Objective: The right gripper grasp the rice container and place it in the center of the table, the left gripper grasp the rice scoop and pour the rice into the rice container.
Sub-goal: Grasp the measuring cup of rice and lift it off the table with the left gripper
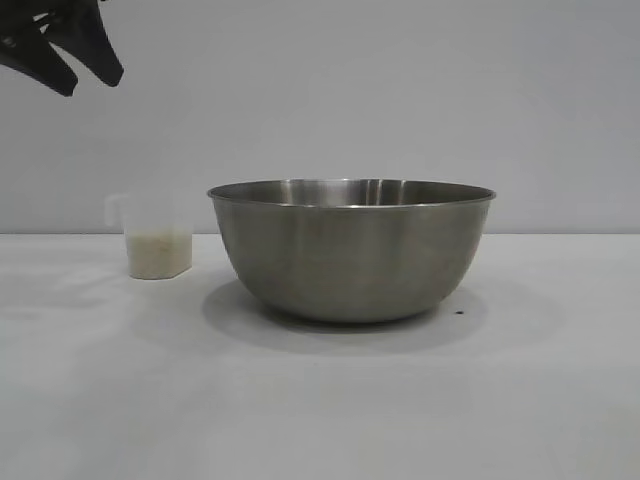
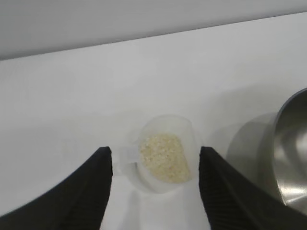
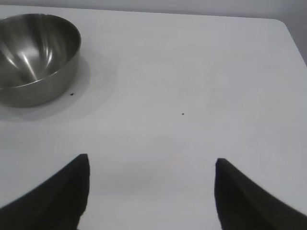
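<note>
The left gripper [image 2: 156, 189] hangs spread wide above the rice scoop [image 2: 163, 160], which sits between its fingers, untouched and holding rice [image 2: 164, 157]. I'd line up with the handle, drop, then pinch it. The rice container [image 1: 351, 248] stands mid-table, well beyond the empty, splayed fingers of the right gripper [image 3: 151, 191].

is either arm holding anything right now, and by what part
Nothing is held. The left gripper hangs above the rice scoop with jaws open; the right gripper is open over bare table, away from the rice container.
</note>
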